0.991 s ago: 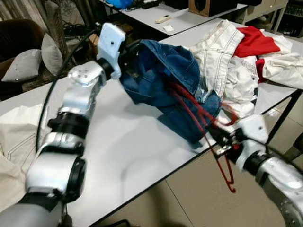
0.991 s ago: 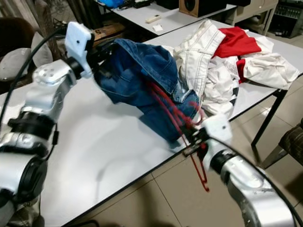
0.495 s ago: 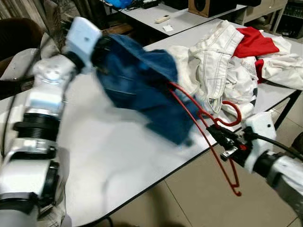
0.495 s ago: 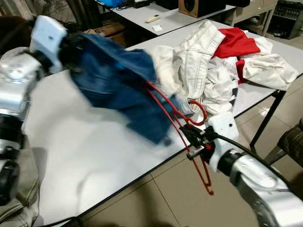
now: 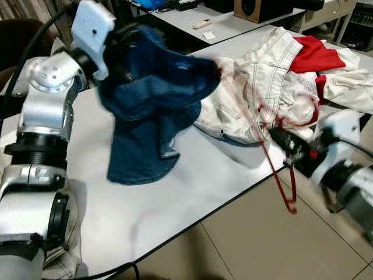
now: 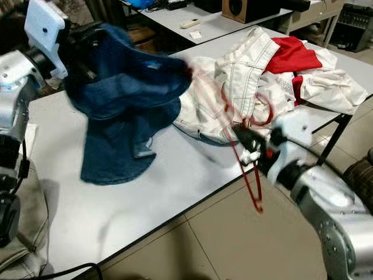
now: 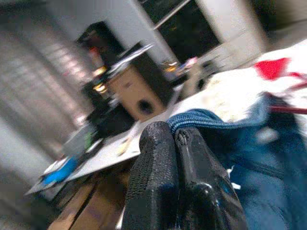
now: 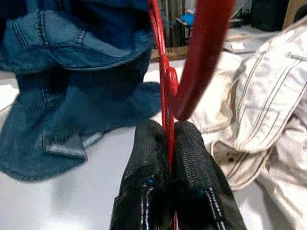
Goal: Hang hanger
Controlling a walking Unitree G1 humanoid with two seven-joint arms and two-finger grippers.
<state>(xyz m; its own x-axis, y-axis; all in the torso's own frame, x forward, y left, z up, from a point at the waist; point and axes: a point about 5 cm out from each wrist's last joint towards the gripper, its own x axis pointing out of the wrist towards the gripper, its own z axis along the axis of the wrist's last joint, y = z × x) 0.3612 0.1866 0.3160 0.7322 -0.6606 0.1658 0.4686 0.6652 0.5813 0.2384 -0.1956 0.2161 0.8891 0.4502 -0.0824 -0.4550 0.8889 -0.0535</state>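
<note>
**Hanger still has one end in the denim**

Since a second ago, the red hanger has kept one end in the blue denim garment, which the left arm has lifted up and away so that its lower part now drapes onto the table.

Left eye view: the left gripper [image 5: 119, 55], raised over the far left of the white table [image 5: 198, 186], pinches the upper edge of one blue denim garment [image 5: 152, 111]. The right gripper [image 5: 285, 143] sits off the table's near edge, fingers pressed together on one red hanger [image 5: 284, 175]. The hanger's hook is blurred against a pile of white clothes [image 5: 256, 87], and its lower loop hangs below table level over the tiled floor [image 5: 245, 245]. One red garment [image 5: 315, 53] lies among the white ones at the far right.

Right eye view: the same scene. A second table [image 6: 204, 23] behind carries a remote control [image 6: 187, 23] and a wooden speaker [image 6: 243, 8].

Left wrist view: the two black fingers [image 7: 158, 182] are closed on the denim's stitched hem. The background is blurred.

Right wrist view: the two black fingers [image 8: 148, 158] clamp the hanger's thin red wire between them. Its thicker hook curves just above. Denim lies to one side, white cloth to the other.
</note>
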